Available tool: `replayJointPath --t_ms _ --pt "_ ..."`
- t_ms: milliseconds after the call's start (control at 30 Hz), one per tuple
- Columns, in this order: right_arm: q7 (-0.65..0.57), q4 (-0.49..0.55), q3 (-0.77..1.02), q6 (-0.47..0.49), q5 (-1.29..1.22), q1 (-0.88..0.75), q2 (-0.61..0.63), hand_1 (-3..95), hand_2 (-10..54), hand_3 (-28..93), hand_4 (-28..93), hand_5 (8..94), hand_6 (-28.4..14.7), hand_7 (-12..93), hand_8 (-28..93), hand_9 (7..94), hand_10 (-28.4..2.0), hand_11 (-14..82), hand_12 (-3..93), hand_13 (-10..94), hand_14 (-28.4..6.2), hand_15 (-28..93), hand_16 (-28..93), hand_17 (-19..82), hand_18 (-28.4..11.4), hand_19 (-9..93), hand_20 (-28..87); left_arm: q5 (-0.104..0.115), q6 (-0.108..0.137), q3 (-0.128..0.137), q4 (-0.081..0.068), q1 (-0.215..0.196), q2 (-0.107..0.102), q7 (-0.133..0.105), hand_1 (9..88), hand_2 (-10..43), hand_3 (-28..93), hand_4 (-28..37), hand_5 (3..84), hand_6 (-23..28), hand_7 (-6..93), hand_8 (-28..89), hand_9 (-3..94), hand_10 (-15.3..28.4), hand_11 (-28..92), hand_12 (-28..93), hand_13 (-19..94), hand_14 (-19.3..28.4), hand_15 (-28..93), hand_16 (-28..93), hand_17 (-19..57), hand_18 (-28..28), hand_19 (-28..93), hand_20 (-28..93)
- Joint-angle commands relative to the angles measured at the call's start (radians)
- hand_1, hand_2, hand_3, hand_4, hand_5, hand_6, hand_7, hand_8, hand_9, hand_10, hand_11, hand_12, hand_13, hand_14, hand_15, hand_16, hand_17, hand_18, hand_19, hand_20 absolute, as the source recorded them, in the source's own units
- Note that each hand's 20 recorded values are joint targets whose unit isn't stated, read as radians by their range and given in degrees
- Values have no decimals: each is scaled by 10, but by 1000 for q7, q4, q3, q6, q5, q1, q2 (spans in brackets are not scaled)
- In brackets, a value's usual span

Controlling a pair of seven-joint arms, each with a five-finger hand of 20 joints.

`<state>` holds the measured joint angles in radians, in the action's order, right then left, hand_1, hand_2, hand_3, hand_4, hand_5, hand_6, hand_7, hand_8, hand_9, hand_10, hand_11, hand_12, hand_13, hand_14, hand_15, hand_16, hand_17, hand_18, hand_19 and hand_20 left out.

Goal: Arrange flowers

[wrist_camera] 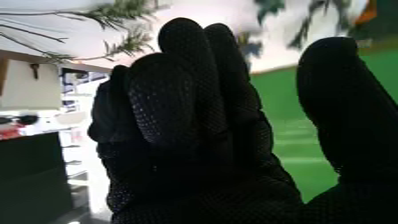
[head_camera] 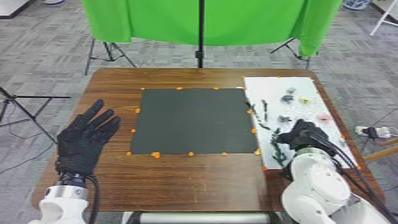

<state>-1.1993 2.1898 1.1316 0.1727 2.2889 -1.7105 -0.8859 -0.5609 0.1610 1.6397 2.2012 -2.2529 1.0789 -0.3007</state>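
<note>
My left hand [head_camera: 86,140] is held above the table's left side in the head view, its fingers straight. Over the lower part of the white sheet [head_camera: 269,86] is my right hand [head_camera: 304,134], palm down, close to a green leafy sprig [head_camera: 276,146]. In the right wrist view, my right hand [wrist_camera: 204,130] has curled fingers with the thumb apart and nothing between them; leafy stems [wrist_camera: 107,20] lie beyond the fingertips. Farther up the sheet are dark stems [head_camera: 264,107], a blue-grey flower [head_camera: 288,98], a yellow flower [head_camera: 305,100] and a pink flower [head_camera: 323,117].
A dark grey square mat [head_camera: 194,120], edged with orange pieces, covers the middle of the brown table [head_camera: 115,82]. Behind the table hangs a green cloth [head_camera: 160,22] on black stands. The white sheet runs along the table's right side.
</note>
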Motion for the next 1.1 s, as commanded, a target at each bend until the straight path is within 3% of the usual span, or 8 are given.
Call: replayJointPath --t_ms 33,333,433,567,800,900,1067,1100 --pt "4 -63 -86 30 -3 46 0 323 -43 745 -199 628 -84 367 -139 689 -215 428 182 703 -129 739 129 424 -238 932 194 6 15 0 3 -17 5 7 231 71 801 -261 387 91 95 -90 335 190 223 99 229 254 450 -76 -110 239 508 116" --pt "-11 -165 -230 103 15 149 -3 360 -65 745 -208 629 -77 401 -137 684 -213 433 181 688 -134 742 123 404 -242 932 172 7 16 2 5 -19 3 12 232 70 800 -260 387 92 96 -89 334 191 224 100 229 259 455 -80 -110 239 509 115" --pt "-19 -183 -254 96 13 154 -7 416 -87 717 -242 648 -72 447 46 721 -196 472 188 720 -116 746 125 430 -233 932 218 7 18 4 6 -20 3 9 232 70 800 -260 387 92 96 -89 334 191 224 101 229 259 455 -80 -111 239 509 115" --pt "-16 -188 -275 90 22 147 9 527 -95 697 -269 700 -60 500 110 778 -166 495 217 776 -89 746 145 490 -207 932 279 8 20 7 9 -28 2 5 232 70 799 -258 387 92 95 -88 335 192 222 101 229 259 455 -80 -111 240 510 114" --pt "-12 -183 -306 -54 92 153 64 572 -95 703 -282 778 -52 433 137 846 -134 446 258 835 -72 725 163 537 -199 932 317 9 16 4 3 -20 -5 -5 232 70 800 -258 388 93 94 -88 336 193 221 102 230 260 453 -79 -111 240 510 113" --pt "-17 -173 -304 -115 126 167 78 571 -95 712 -282 789 -51 420 146 861 -132 440 260 844 -70 724 166 549 -196 932 328 12 16 0 0 -6 -12 -12 233 69 799 -259 388 93 94 -88 336 193 220 102 230 261 452 -79 -111 240 510 113" --pt "-7 -142 -285 -177 175 187 74 569 -95 723 -282 801 -51 405 156 873 -134 441 259 854 -65 724 169 560 -196 932 345 16 23 4 8 -22 -17 -22 233 69 800 -259 388 93 94 -88 336 193 220 103 231 261 453 -79 -111 240 510 112" --pt "-8 -134 -283 -188 186 188 76 569 -95 725 -282 803 -51 403 158 875 -134 441 259 855 -65 725 170 562 -196 932 348 15 21 4 6 -21 -15 -14 232 69 801 -258 388 93 94 -88 336 193 220 103 231 261 453 -79 -111 240 510 112"
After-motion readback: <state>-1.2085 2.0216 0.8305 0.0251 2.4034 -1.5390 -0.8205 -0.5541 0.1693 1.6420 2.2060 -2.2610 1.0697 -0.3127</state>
